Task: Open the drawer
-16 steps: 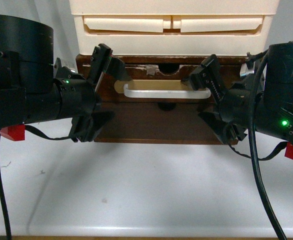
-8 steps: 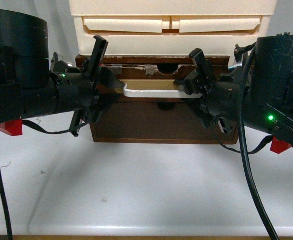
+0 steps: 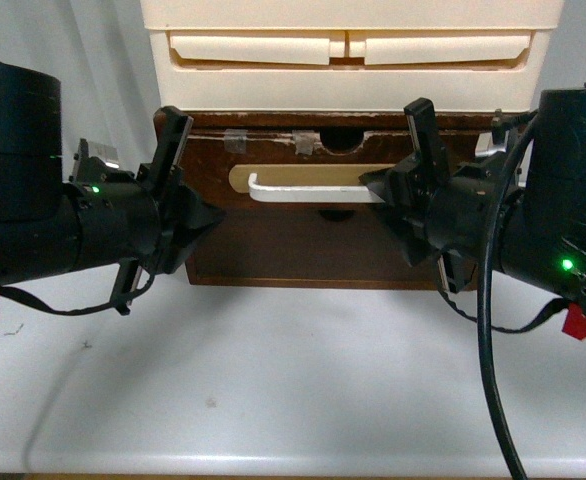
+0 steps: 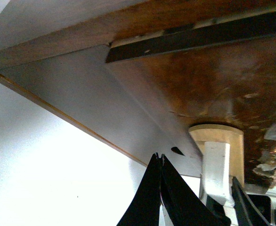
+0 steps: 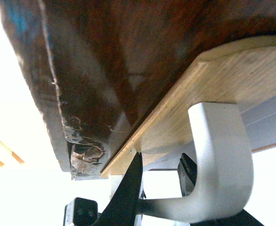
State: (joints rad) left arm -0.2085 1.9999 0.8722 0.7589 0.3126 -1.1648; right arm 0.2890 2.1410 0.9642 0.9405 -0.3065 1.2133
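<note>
The dark wooden drawer sits under the cream plastic drawers, with no clear outward travel yet. The left gripper, fingers together on nothing, has drawn off left of the white bar handle; the right gripper stays clamped on its right end, so the pull likely falls to it alone. White tabletop below; grey curtain behind.

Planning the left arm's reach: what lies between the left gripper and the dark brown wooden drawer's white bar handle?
In the front view, only the drawer and the left end of its tan oval plate; nothing loose.
</note>
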